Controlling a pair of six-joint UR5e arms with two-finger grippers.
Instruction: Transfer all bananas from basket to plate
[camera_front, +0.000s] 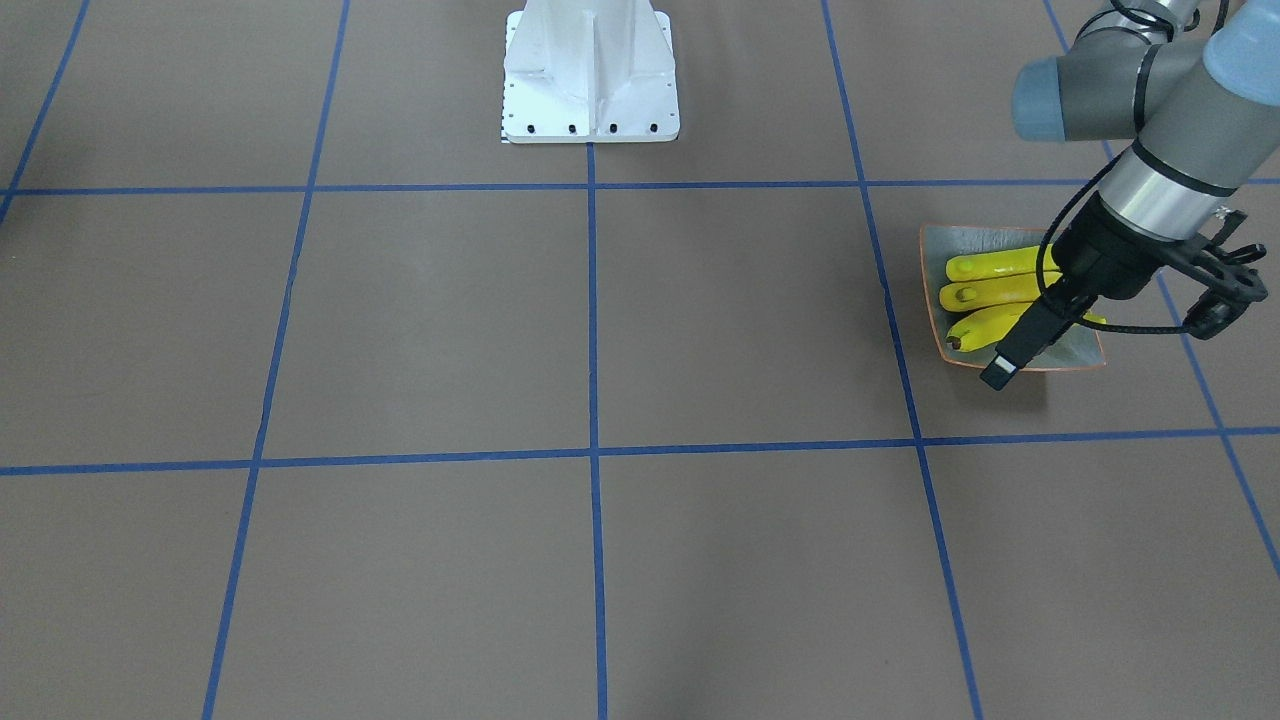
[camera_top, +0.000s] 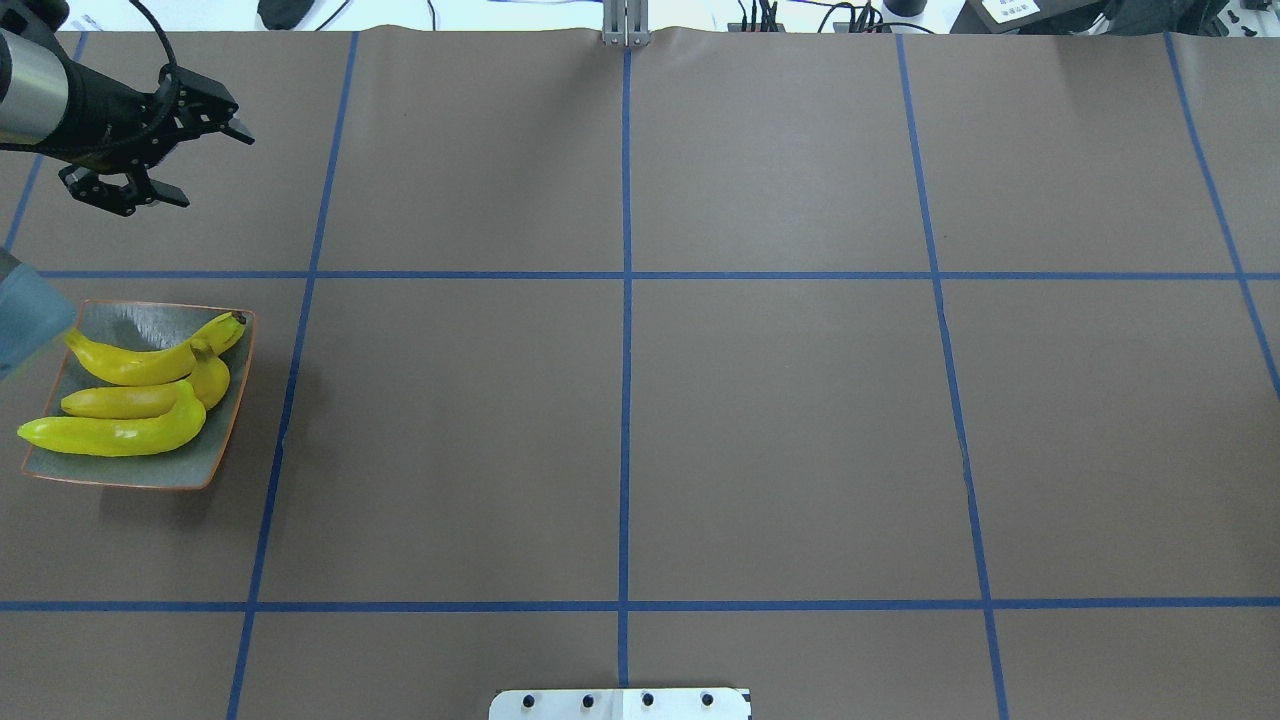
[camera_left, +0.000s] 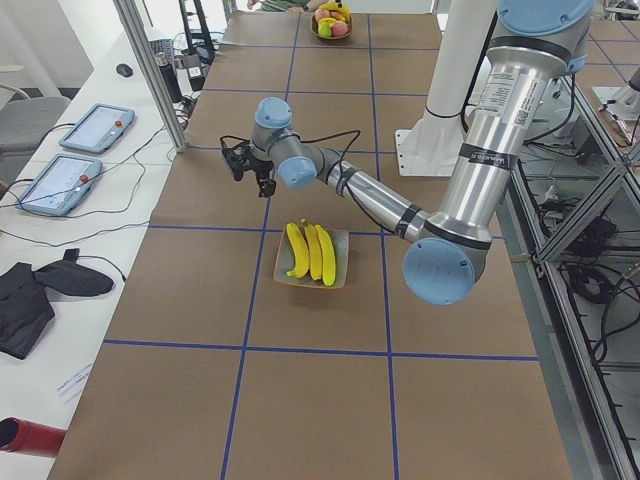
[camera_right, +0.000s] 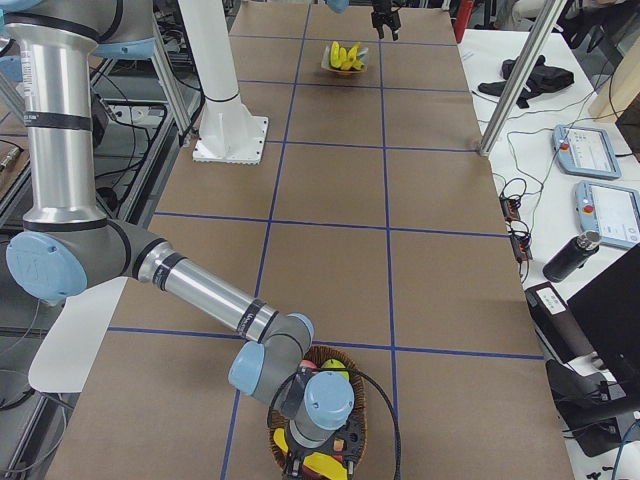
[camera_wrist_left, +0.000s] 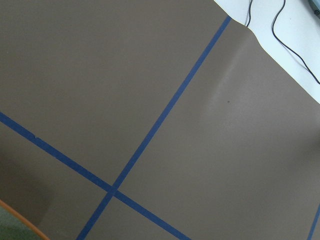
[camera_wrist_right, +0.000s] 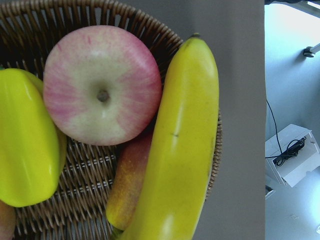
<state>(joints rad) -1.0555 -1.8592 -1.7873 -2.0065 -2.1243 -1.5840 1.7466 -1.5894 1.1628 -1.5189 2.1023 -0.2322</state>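
Brown taped table (camera_top: 640, 420): three bananas (camera_top: 120, 400) lie on the plate (camera_top: 215, 455) at 9 o'clock overhead; the left gripper (camera_top: 208, 167) hangs spread, empty, at its 12 o'clock. One fourth banana (camera_wrist_right: 175, 140) sits in the basket (camera_wrist_right: 135, 20) under the right gripper (camera_right: 322, 462), its claw open.

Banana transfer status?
Done: three bananas lie on the plate. In hand: nothing seen; left gripper open, empty, away from the plate. Left: one banana in the basket beside an apple, right arm over it, its gripper open.
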